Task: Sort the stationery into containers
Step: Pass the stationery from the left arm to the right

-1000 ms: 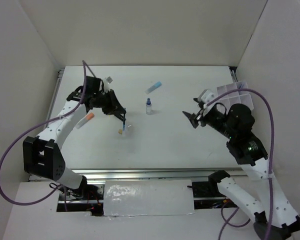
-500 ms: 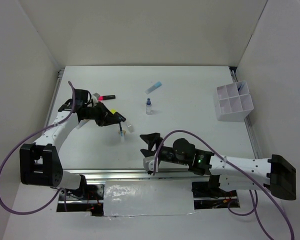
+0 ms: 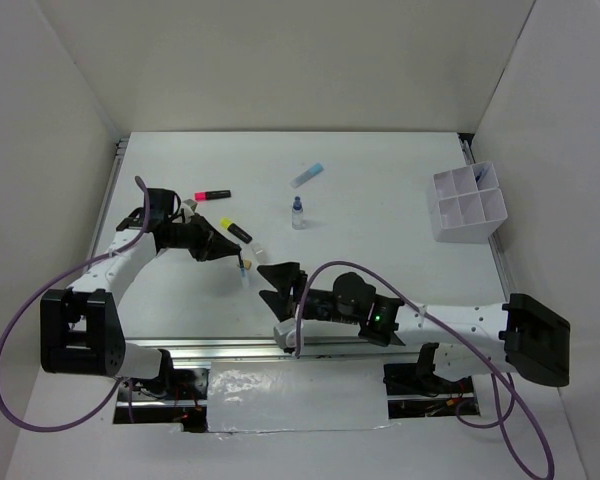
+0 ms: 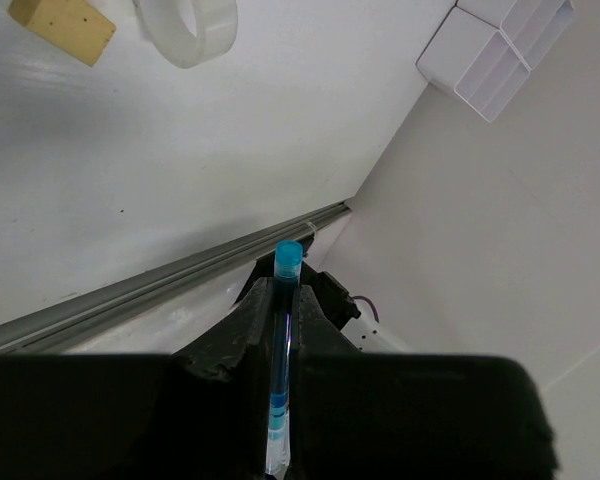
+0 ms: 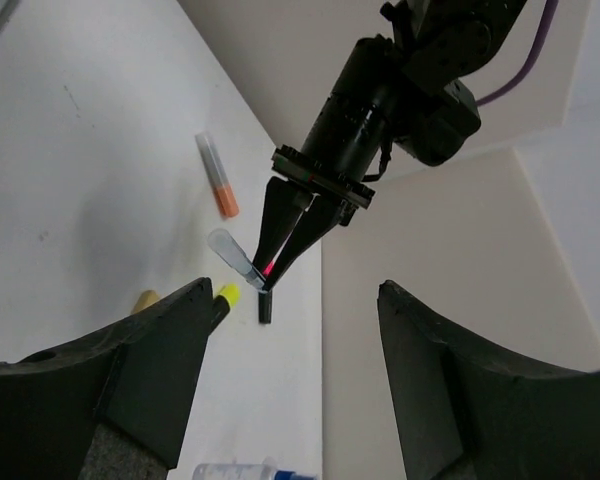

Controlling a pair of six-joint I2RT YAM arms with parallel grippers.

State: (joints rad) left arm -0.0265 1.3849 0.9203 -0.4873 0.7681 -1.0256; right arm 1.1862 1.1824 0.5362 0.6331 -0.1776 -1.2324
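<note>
Left gripper (image 3: 235, 256) clamps a thin blue pen (image 4: 281, 350) toward the left edge of the table (image 3: 400, 265), right gripper (image 3: 272, 284) gapes wide by the near edge.

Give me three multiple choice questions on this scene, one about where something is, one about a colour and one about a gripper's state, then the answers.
1. Where does the white plastic organiser tray stand on the white table?
A) by the right edge
B) in the centre
C) beside the left arm's base

2. What colour is the cap of the thin pen in the left gripper?
A) red
B) blue
C) green

3. How is the right gripper set?
A) open and empty
B) fully shut
C) clamped on the tray

Answers:
1 A: the top view shows it close to the right rim.
2 B: the left wrist view shows a blue tip sticking out between the fingers.
3 A: in the right wrist view its fingers stand wide apart with nothing between them.
</note>
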